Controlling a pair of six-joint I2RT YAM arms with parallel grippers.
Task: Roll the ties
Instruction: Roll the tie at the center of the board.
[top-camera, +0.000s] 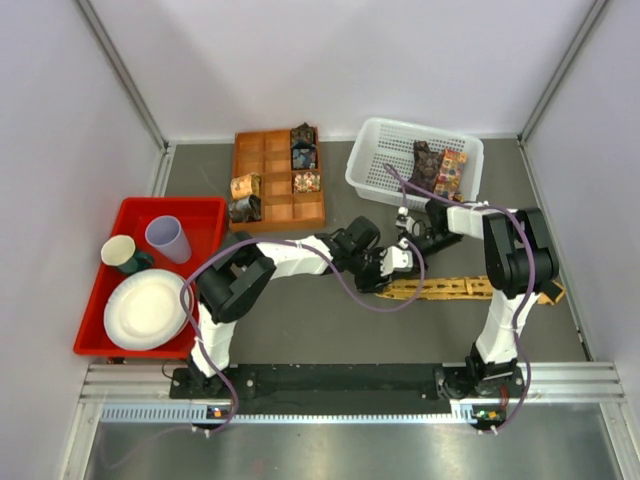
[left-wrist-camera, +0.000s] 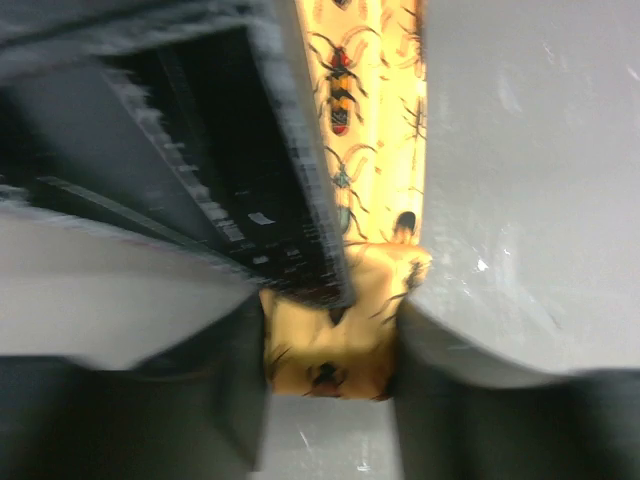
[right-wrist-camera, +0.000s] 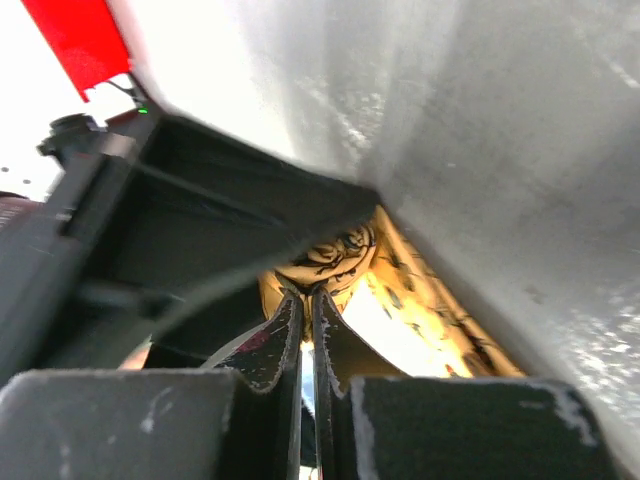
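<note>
A golden-yellow tie (top-camera: 470, 288) with dark insect markings lies flat across the table's middle, its left end wound into a small roll (left-wrist-camera: 330, 350). My left gripper (left-wrist-camera: 330, 372) is partly open around that roll, one finger on each side. In the top view the left gripper (top-camera: 385, 268) sits at the strip's left end. My right gripper (top-camera: 405, 247) hovers just behind it. In the right wrist view the right gripper (right-wrist-camera: 306, 292) is shut, its tips pressed against the roll (right-wrist-camera: 335, 255). Whether the tips pinch any fabric cannot be told.
An orange-brown compartment tray (top-camera: 275, 160) at the back holds several rolled ties. A white mesh basket (top-camera: 375, 160) at the back right holds two more ties (top-camera: 438, 168). A red bin (top-camera: 205, 215) on the left carries a plate (top-camera: 145, 310) and two cups.
</note>
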